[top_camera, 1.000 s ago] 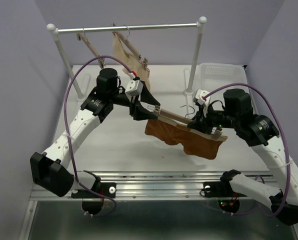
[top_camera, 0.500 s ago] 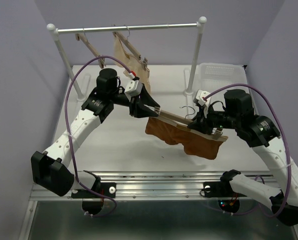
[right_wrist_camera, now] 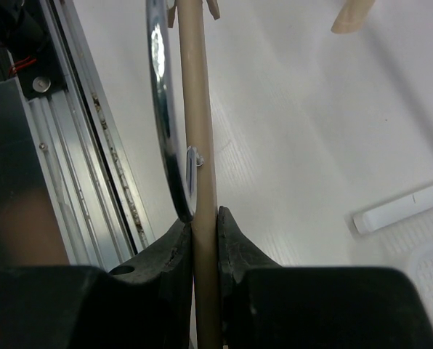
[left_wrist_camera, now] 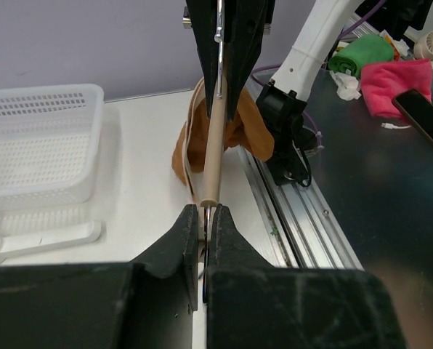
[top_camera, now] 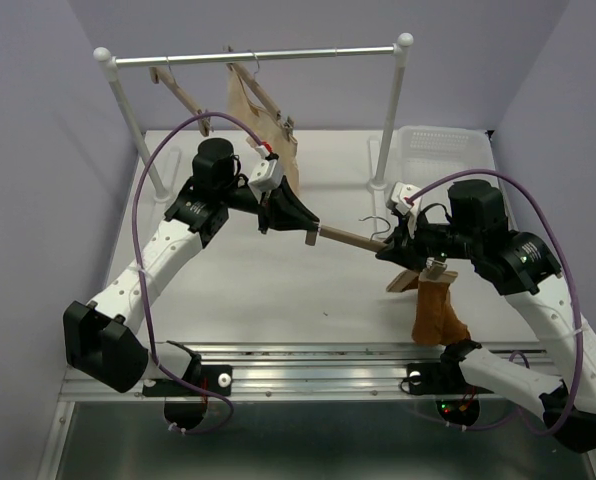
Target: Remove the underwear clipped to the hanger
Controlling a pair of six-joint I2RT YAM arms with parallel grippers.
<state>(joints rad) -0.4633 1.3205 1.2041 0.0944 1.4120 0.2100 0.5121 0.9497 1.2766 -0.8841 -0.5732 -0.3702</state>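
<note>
The left arm is reaching up from its base at the table's (top_camera: 258,290) near-left corner, elbow bent by the rack, with its forearm angling toward the middle. The left pincer (top_camera: 308,225) is meeting the left end of the light wooden straight-bar hanger (top_camera: 353,238). That pincer is clenched to a thin slit, and the bar's rounded tip is sitting just past its fingertips (left_wrist_camera: 191,227). The slit is too dark to tell whether a metal clip is pinched inside. The right arm is curling in from the right with its wrist turned inward, and the right pincer (top_camera: 396,248) is grasping the same hanger at mid-bar. In its wrist view the fingers are clamping the wood beside the curved metal hook (right_wrist_camera: 160,109). The hanger is being held above the table between the two pincers. The small rust orange-brown cloth underwear (top_camera: 433,312) is dangling from the bar's right end, bunched into a narrow strip over the near edge. Its upper part is hiding behind the right wrist. Whether its lower end is touching anything cannot be told. A second ago it was spreading along the whole bar, fastened at both ends. Now its left side is hanging free and the wood between the pincers is showing bare, while the left pincer is standing far narrower than before.
</note>
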